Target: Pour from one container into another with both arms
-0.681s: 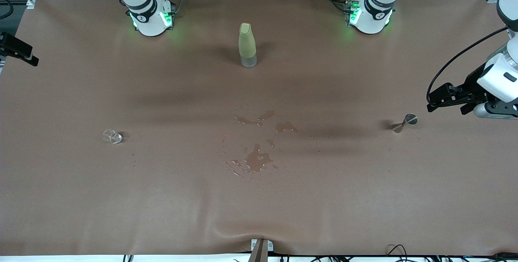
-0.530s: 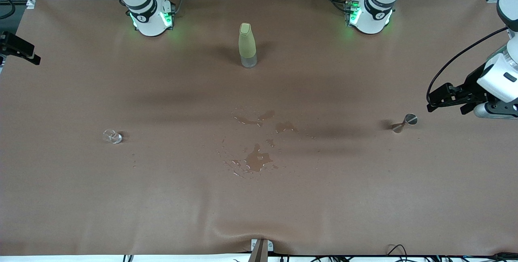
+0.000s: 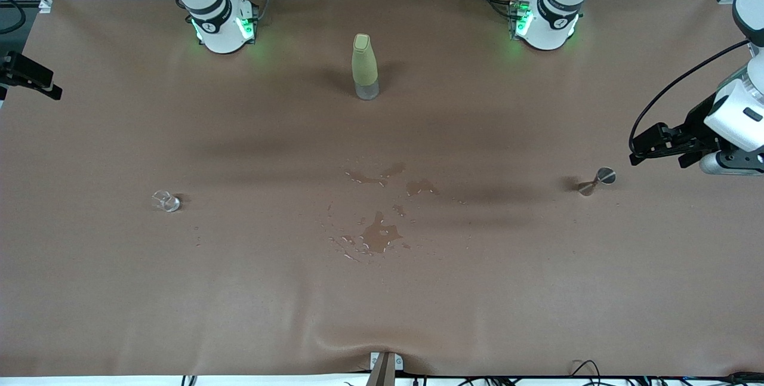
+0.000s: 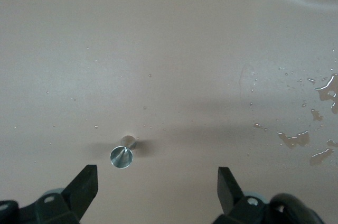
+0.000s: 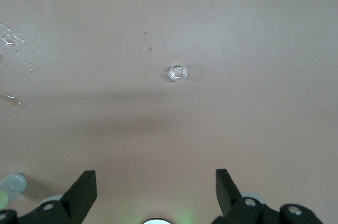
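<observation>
The small clear glass cup [image 3: 166, 200] stands on the brown table toward the right arm's end; the right wrist view shows the cup [image 5: 178, 72] from above. The silvery jigger [image 3: 597, 182] stands toward the left arm's end, its round rim [image 4: 122, 154] facing up. My left gripper [image 3: 636, 148] hovers open over the table beside the jigger, which sits off one finger of the left gripper [image 4: 157, 187], not between them. My right gripper [image 3: 42, 82] hangs open at the table's edge, well away from the cup, with nothing between the fingers of the right gripper [image 5: 155, 189].
A tall pale yellow-green bottle [image 3: 364, 67] stands mid-table between the two arm bases. Spilled liquid forms puddles [image 3: 379, 234] and droplets in the table's middle, between cup and jigger. The table cover wrinkles at the front edge [image 3: 358, 344].
The right gripper has shifted slightly at the table's edge. The left gripper has barely moved. Cup, jigger and bottle are where they were.
</observation>
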You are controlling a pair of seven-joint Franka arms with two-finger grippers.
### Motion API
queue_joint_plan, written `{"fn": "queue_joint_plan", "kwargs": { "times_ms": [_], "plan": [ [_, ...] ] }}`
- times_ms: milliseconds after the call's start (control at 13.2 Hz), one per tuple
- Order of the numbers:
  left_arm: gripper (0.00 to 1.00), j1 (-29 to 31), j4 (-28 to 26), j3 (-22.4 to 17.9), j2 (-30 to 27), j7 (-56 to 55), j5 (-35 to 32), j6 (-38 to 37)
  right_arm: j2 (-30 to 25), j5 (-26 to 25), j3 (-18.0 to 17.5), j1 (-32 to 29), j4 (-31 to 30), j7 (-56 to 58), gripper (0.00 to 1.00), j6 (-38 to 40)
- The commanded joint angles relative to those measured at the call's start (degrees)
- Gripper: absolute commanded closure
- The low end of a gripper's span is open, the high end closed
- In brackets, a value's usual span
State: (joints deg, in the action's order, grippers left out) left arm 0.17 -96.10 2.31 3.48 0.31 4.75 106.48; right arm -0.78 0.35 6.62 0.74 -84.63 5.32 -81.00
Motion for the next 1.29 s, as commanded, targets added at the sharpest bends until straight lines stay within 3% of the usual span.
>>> {"fn": "queue_joint_plan", "kwargs": {
  "times_ms": [0,757,1060,1211],
  "plan": [
    [0.0,0.19,0.39,0.16,-0.05,-0.75,0.35,-0.66,0.16,0.27,0.33,0.75,0.34,-0.4,0.0,-0.21],
    [0.0,0.27,0.39,0.16,-0.05,-0.75,0.26,-0.66,0.34,0.27,0.24,0.92,0.35,-0.31,0.0,-0.47],
    [0.0,0.27,0.39,0.16,-0.05,-0.75,0.26,-0.66,3.14,0.35,0.15,2.16,-0.88,1.7,0.0,-4.5],
    [0.0,0.27,0.39,0.16,-0.05,-0.75,0.26,-0.66,3.59,0.62,0.24,1.81,-4.73,6.01,0.0,-7.93]
  ]
}}
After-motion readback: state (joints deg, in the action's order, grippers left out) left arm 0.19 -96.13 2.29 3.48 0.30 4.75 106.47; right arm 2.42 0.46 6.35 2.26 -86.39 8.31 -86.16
